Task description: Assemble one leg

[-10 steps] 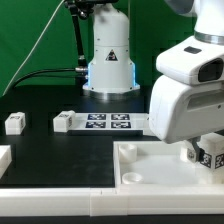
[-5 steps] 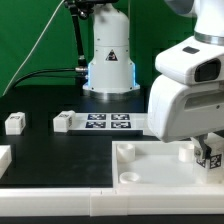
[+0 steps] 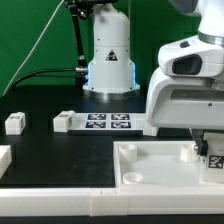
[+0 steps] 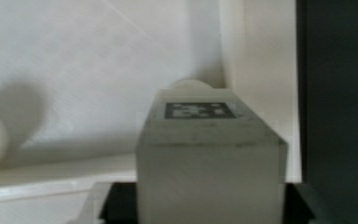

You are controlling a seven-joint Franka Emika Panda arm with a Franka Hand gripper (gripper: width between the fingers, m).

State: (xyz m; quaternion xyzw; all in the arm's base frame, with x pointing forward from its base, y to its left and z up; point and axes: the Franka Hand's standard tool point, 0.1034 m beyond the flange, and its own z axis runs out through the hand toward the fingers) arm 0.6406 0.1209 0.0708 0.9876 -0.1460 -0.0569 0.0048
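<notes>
My gripper [image 3: 211, 150] is shut on a leg [image 3: 215, 160], a small chunky white block with a black-and-white tag, and holds it over the right end of the large white tray [image 3: 150, 168]. In the wrist view the leg [image 4: 201, 140] stands between my gripper's [image 4: 202, 203] dark fingers [image 4: 126, 203], tag face up, with the tray wall [image 4: 87, 90] and a rounded corner socket behind it. The arm's white body hides the tray's far right corner in the exterior view.
The marker board [image 3: 110, 123] lies at the table's middle with a loose leg [image 3: 64, 121] at its left end. Another leg [image 3: 14, 122] sits at the exterior view's left, and a white part [image 3: 3, 157] at the left edge. The robot base [image 3: 110, 60] stands behind.
The gripper with the leg has turned in place over the tray's right end. Nothing else has moved.
</notes>
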